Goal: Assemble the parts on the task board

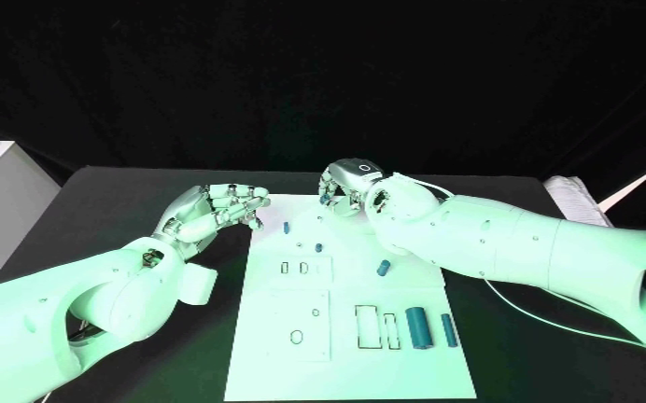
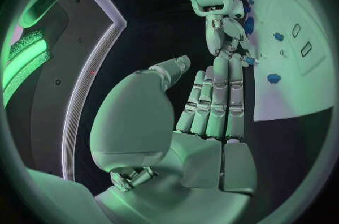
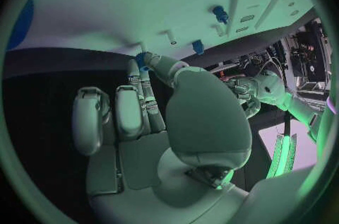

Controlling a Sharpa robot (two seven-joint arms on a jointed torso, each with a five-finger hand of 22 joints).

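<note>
The white task board (image 1: 353,347) lies in the middle of the black table. My right hand (image 1: 353,188) hovers over the board's far edge and pinches a small blue part (image 3: 140,58) between thumb and fingertips. My left hand (image 1: 222,207) is beside the board's far left corner, fingers stretched out (image 2: 215,94) and holding nothing. Loose blue parts lie on the board: a small peg (image 1: 286,228), a tiny piece (image 1: 319,246), a short cylinder (image 1: 384,267), and two larger cylinders (image 1: 419,326) (image 1: 448,329) near the right edge.
Rectangular and oval slots (image 1: 366,325) are cut in the board's near half. A white box (image 1: 17,193) stands at the table's left edge, and a pale bundle (image 1: 576,196) lies at the far right. A cable (image 1: 532,314) trails under my right arm.
</note>
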